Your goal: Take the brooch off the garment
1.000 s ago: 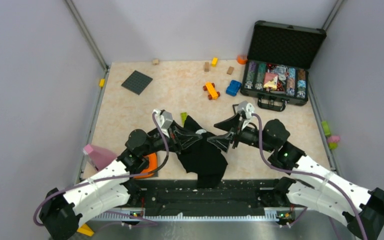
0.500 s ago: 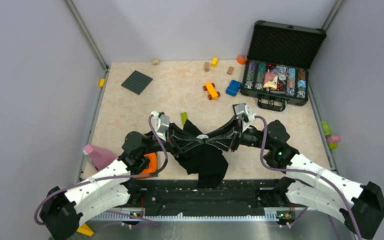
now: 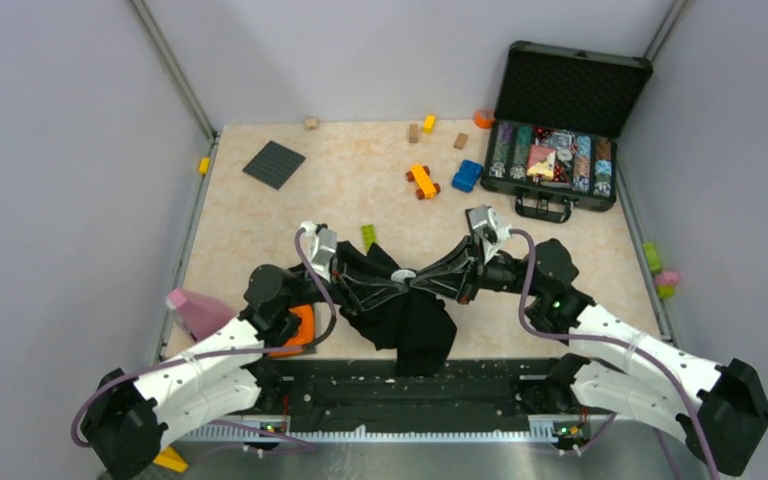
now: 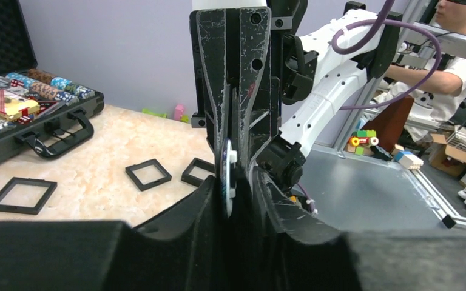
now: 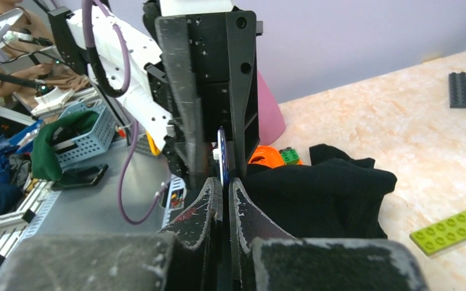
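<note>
1. Between the fingers (image 5: 201, 209) of the right gripper (image 5: 223, 183), pressed nearly together: the brooch (image 5: 221, 159), clamped by its rim, seen edge-on, sticking up out of the thin gap
2. Facing it tip to tip, the left gripper (image 4: 230, 203), with fingers (image 4: 185, 227) narrowed to a slim gap right at the disc
3. From above: both grippers meeting over the near middle of the table (image 3: 260, 230), with the brooch as a small white disc at the meeting point, on top of the black cloth
4. Garment bunched under both sets of tips, draped from there towards the near table edge
5. Just beyond the cloth, a green brick (image 3: 367, 236); beside the left arm, an orange piece (image 3: 302, 325) and a pink block (image 3: 196, 312)
6. Farther back: an orange toy car (image 3: 422, 181), a blue toy car (image 3: 467, 176), a dark grey baseplate (image 3: 273, 164)
7. At far right, an open black case (image 3: 572, 92) with rows of poker chips (image 3: 550, 160)
8. In the left wrist view, black square frames (image 4: 148, 174) lying flat on the table beyond the grippers
</note>
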Robot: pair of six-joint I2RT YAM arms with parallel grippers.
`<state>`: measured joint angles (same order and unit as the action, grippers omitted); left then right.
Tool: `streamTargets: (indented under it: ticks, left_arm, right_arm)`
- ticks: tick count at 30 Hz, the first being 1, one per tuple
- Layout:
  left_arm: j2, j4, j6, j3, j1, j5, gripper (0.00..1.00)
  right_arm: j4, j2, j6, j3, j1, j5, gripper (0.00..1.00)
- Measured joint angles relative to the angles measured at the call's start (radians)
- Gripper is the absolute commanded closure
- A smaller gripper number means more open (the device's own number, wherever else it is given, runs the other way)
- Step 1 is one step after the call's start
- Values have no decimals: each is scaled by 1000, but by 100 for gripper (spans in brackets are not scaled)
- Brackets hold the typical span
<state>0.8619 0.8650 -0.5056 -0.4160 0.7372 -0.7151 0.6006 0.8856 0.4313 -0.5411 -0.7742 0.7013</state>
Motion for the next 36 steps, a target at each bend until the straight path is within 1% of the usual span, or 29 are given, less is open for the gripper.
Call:
streamTargets:
  ticks: [1,7,11,13,14,18,19,20,21,25,26,27,31,33,36]
  left_arm:
    - [0,0,-7,1,0,7,61]
    - [-40,-8,-25,30,3,58,61]
    - [-85,-33,-15,41,3,81,74]
    - [-99,-49,-2,42,3,89,85]
    - [-101,-56,0,42,3,90,87]
    - [-100,-87,18,42,1,104,88]
    - [-100,-98,21,42,1,106,91]
    - [-98,-109,24,41,1,106,98]
    - [-95,-119,28,39,1,107,100]
    - [-87,-143,39,30,0,108,100]
    - [-87,-147,41,27,0,108,100]
    - [-88,-153,42,26,0,107,100]
    - [-95,-167,44,25,3,107,100]
    - [-102,-164,41,28,3,111,100]
    - [-114,-138,35,43,3,119,100]
  right_arm:
    - [-9,0,-3,0,0,-6,100]
    - [-94,0,-18,-4,6,-38,100]
    - [-123,4,-16,-18,18,-25,100]
    - [-124,10,-10,-25,21,-11,100]
    - [-126,14,-9,-27,21,-4,100]
    - [-134,29,-3,-31,25,18,100]
    - [-135,34,-2,-31,26,24,100]
    - [-137,40,0,-31,26,28,100]
    - [-138,45,0,-31,27,32,100]
    - [-149,47,0,-31,33,35,100]
    - [-149,47,0,-31,34,35,88]
    - [-148,47,1,-31,34,36,80]
    - [-113,52,28,-31,35,50,75]
    - [-79,60,45,-31,35,61,71]
    - [-26,80,70,-31,35,84,71]
